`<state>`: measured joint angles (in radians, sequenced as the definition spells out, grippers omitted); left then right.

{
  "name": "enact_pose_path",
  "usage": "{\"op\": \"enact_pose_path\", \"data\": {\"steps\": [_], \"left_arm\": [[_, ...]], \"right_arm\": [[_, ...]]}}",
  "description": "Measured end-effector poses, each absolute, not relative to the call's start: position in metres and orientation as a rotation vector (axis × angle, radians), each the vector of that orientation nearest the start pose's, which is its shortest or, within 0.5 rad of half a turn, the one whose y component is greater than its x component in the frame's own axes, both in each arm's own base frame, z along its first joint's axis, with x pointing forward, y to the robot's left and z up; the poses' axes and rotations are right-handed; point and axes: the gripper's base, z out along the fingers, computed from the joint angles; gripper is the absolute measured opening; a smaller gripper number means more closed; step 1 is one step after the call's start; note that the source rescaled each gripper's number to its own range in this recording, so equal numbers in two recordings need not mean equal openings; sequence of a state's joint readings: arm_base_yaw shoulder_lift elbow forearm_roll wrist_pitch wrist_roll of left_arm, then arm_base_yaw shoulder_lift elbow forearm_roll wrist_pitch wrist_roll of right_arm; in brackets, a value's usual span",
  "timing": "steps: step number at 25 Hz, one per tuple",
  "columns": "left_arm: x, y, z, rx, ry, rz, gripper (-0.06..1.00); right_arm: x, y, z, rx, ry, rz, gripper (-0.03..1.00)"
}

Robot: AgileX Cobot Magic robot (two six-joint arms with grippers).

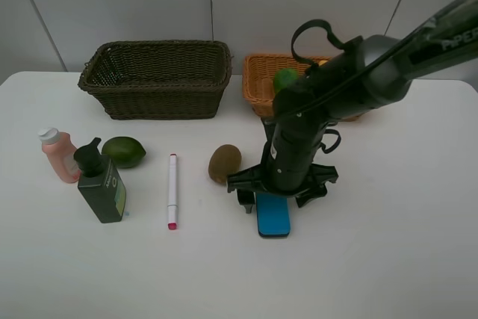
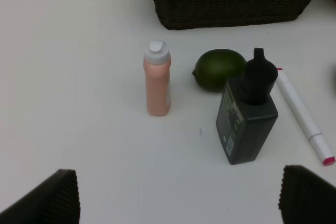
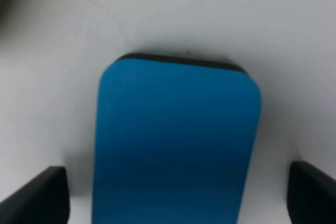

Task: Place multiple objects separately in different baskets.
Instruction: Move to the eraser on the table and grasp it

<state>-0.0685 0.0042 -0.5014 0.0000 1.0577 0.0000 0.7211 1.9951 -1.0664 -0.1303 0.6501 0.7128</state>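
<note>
Blue eraser block (image 3: 176, 140) between the right gripper's (image 1: 274, 203) wide-apart fingers (image 3: 34, 198) (far end hidden beneath the arm (image 1: 358, 72))

- Seen from the exterior high camera, the light is bright, even and diffuse, seemingly from overhead; the white table (image 1: 388, 259) is close to washed out.
- Shadows there are short and soft, hugging the kiwi (image 1: 224, 162) and the dark green pump bottle (image 1: 103, 188), which reads nearly black.
- The right arm (image 1: 418, 42) looks slightly smeared near the frame's edge.
- The left wrist picture is dimmer and a little grainy; the pink bottle (image 2: 157, 85) is fairly sharp, while the left gripper (image 2: 178, 205) shows only as dark, soft-edged fingertips (image 2: 47, 200).
- The right wrist picture is out of focus throughout: the blue eraser block (image 3: 173, 140) has fuzzy edges and grey shadow beside it.
</note>
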Motion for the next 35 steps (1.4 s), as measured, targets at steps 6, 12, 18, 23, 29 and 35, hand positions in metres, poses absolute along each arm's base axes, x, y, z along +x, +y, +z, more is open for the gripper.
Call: {"op": "enact_pose_path", "data": {"steps": [6,12,18,23,29,35], "left_arm": [[-0.004,0.000,0.278,0.070,2.043,-0.043,1.00],[-0.004,0.000,0.278,0.070,2.043,-0.043,1.00],[-0.004,0.000,0.278,0.070,2.043,-0.043,1.00],[-0.004,0.000,0.278,0.070,2.043,-0.043,1.00],[-0.004,0.000,0.278,0.070,2.043,-0.043,1.00],[-0.004,0.000,0.278,0.070,2.043,-0.043,1.00]], "right_arm": [[0.263,0.218,0.102,-0.184,3.019,-0.041,0.48],[0.262,0.219,0.102,-0.164,3.028,-0.029,0.00],[0.262,0.219,0.102,-0.163,3.028,-0.028,0.00],[0.262,0.219,0.102,-0.163,3.027,-0.026,0.00],[0.267,0.223,0.109,-0.172,3.023,-0.029,0.00],[0.280,0.231,0.127,-0.243,3.002,-0.071,0.00]]}}
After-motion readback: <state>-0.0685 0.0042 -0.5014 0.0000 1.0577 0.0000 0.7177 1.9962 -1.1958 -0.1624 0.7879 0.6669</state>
